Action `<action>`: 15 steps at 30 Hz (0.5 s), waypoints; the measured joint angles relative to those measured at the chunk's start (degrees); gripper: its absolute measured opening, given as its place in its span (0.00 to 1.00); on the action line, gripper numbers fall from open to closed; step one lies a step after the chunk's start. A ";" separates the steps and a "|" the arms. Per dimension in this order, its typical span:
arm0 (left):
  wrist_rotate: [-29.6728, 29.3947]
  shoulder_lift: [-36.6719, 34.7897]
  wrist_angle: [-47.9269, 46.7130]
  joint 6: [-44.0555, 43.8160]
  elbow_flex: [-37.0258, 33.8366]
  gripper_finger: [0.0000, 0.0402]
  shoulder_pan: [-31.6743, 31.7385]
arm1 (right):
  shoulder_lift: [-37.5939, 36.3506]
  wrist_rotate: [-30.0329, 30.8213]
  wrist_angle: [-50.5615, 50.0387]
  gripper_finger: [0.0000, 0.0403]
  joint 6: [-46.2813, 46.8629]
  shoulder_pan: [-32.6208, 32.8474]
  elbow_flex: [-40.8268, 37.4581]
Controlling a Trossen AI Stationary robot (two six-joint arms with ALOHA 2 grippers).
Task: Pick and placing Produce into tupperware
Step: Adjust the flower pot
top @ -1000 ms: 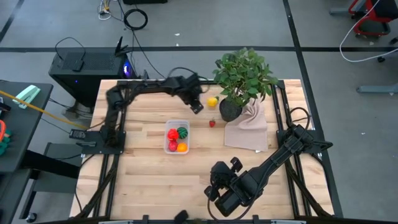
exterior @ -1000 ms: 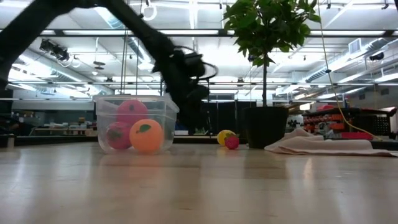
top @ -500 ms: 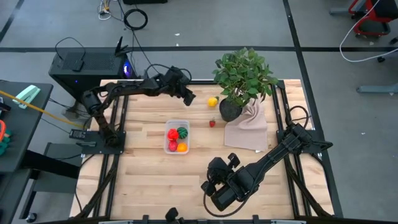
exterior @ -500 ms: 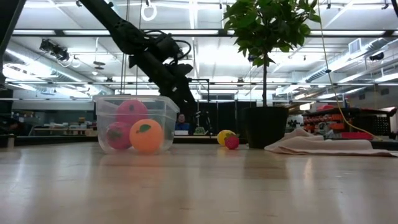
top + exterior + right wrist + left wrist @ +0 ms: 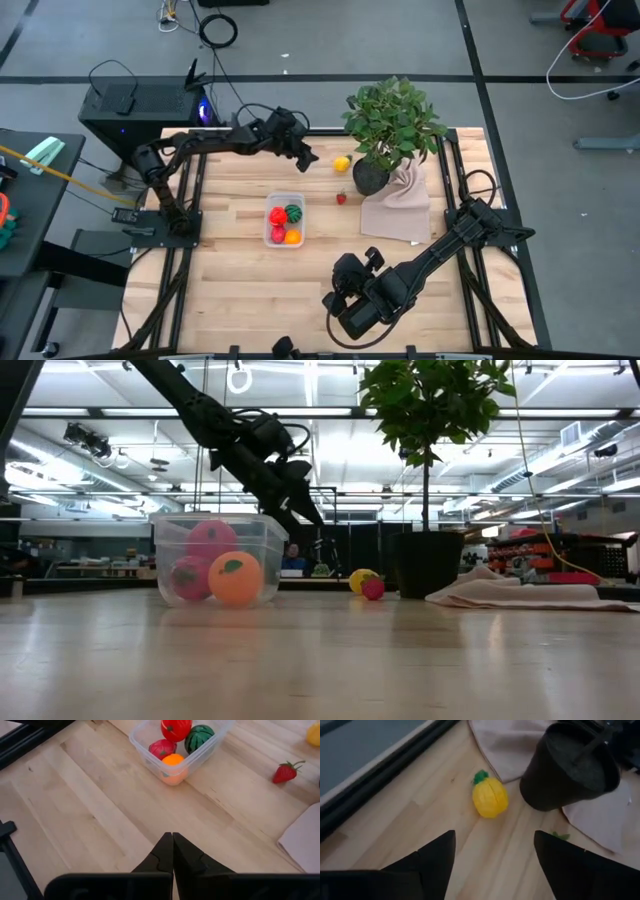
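The clear tupperware point(image 5: 271, 203) stands mid-table holding a red fruit, a green watermelon, an orange and another red piece point(image 5: 174, 770). A yellow fruit with a green top point(image 5: 490, 796) lies on the wood by the plant pot, and a small strawberry point(image 5: 341, 198) lies nearer. My left gripper point(image 5: 492, 837) is open. It hovers above the far part of the table point(image 5: 305, 157), a short way left of the yellow fruit, and is empty. My right gripper point(image 5: 173, 840) is shut and empty over the near part of the table point(image 5: 348, 305).
A black pot with a leafy plant point(image 5: 368, 178) stands right of the yellow fruit, on a beige cloth point(image 5: 400, 210) spread toward the right edge. The pot point(image 5: 575, 767) rises close beside the fruit. Bare wood lies between the tupperware and the near edge.
My left gripper has risen from low over the table near the fruit and drawn back toward the far left, tipping from pointing down to slanting. For the last half second it has kept moving slowly while opening. The fruits and the tupperware have not moved.
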 joint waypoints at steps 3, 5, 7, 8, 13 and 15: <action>-0.63 1.51 1.42 -0.21 0.11 0.72 -1.24 | 0.00 -0.01 -0.02 0.02 -0.12 0.00 0.00; -0.57 2.97 0.73 -1.29 -0.09 0.73 -1.85 | 0.00 -0.01 -0.03 0.02 -0.14 0.00 0.00; -0.45 4.83 2.37 -3.06 -0.04 0.73 -2.62 | 0.00 -0.01 0.02 0.02 -0.18 0.00 0.00; -0.41 5.52 2.22 -3.91 -0.04 0.73 -2.92 | 0.00 -0.06 0.00 0.02 -0.22 0.00 0.00; -1.26 7.75 5.88 -6.52 -0.05 0.74 -3.69 | 0.00 -0.21 0.31 0.02 -0.14 0.00 0.00; -3.46 7.78 8.42 -6.46 -0.01 0.74 -3.69 | 0.00 -0.23 0.29 0.02 -0.14 0.00 0.00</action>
